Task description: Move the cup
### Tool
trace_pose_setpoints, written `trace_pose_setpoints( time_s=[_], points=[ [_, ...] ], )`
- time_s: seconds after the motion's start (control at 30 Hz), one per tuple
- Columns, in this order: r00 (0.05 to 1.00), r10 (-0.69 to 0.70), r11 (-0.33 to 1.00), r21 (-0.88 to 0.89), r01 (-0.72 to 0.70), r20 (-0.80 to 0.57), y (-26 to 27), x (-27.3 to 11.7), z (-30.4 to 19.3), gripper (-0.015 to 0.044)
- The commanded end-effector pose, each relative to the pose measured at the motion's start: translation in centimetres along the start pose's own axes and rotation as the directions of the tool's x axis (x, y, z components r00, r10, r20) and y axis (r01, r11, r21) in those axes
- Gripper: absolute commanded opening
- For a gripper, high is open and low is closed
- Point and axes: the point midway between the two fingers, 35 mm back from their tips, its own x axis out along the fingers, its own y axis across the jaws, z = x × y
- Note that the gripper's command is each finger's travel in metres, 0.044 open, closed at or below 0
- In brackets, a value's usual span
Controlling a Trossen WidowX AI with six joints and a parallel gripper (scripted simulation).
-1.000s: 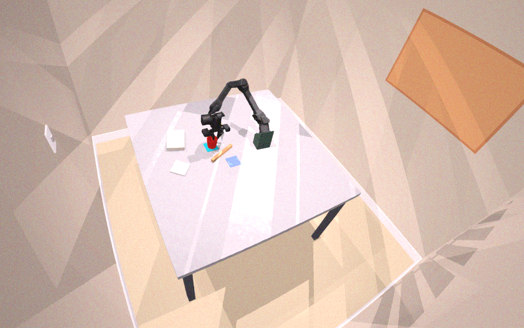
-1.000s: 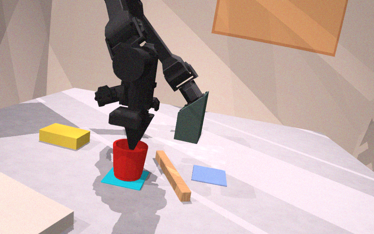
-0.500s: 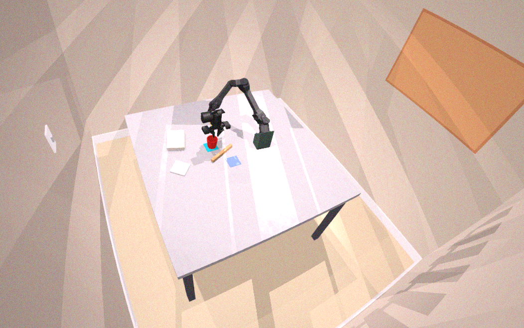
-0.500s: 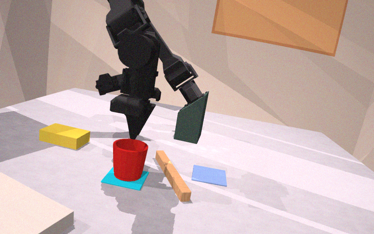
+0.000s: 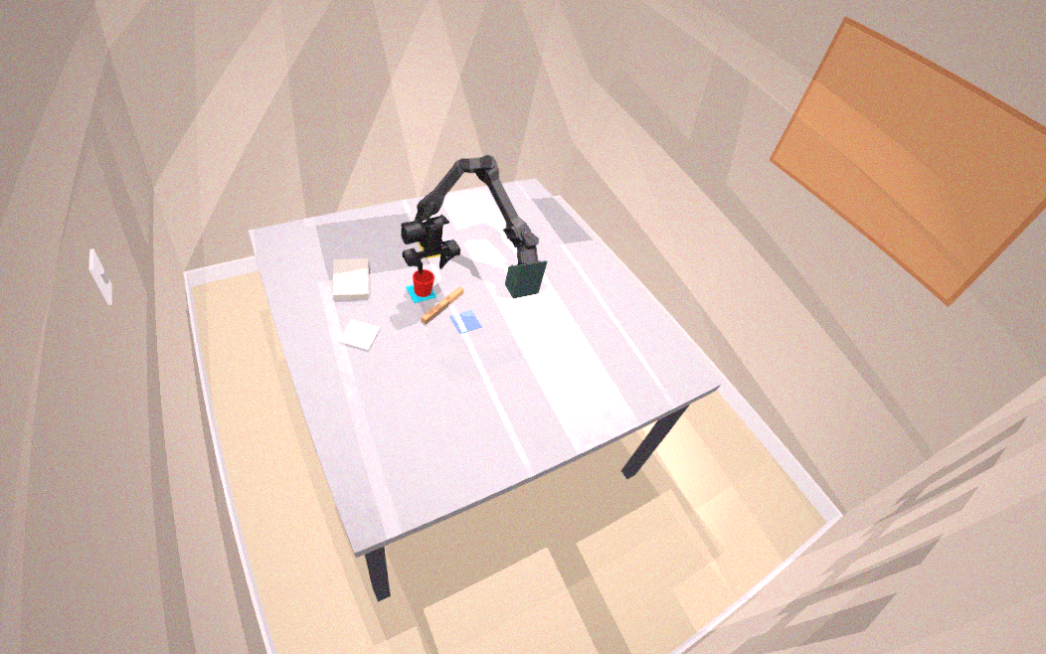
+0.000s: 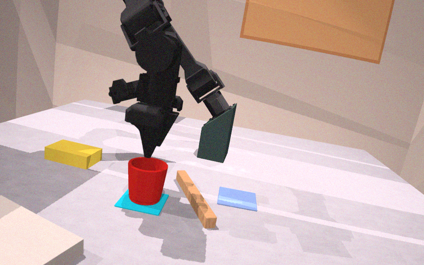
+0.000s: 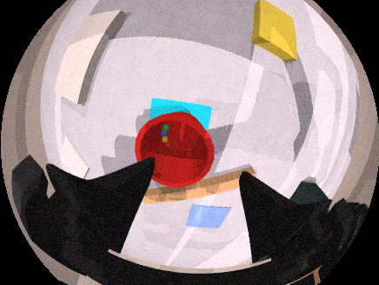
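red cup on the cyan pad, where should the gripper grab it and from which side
Best judged: pinch the rim wall of the red cup from straight above, one finger inside and one outside. It stands upright on the cyan pad with its mouth open upward, marbles low inside. The open gripper hangs just above the rim. The wooden bar lies close beside it, crowding a sideways approach.

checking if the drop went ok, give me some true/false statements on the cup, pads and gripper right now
1. The red cup stands upright on the cyan pad. True.
2. The gripper is shut on the cup's rim. False: its fingers stand wide open, holding nothing.
3. Marbles lie inside the cup. True.
4. The wooden bar lies on top of the light blue pad. False: it lies on the table between the two pads.
5. The yellow block touches the cup. False: it sits well apart.
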Motion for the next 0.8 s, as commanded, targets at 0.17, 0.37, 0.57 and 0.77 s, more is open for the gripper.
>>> trace_pose_setpoints(
  time_s=[0.17, 0.37, 0.57, 0.77],
  points=[
    [1.000, 0.000, 1.000, 0.001, 0.000, -0.004, 0.2, -2.5, 0.0, 0.0440],
    [1.000, 0.000, 1.000, 0.003, 0.000, -0.005, 0.2, -4.9, 0.0, 0.0440],
    [1.000, -0.001, 1.000, 0.004, 0.001, -0.005, 0.3, -6.3, 0.1, 0.0440],
    [1.000, 0.004, 1.000, -0.001, -0.004, -0.001, 0.3, -5.9, 0.1, 0.0440]
  ],
)
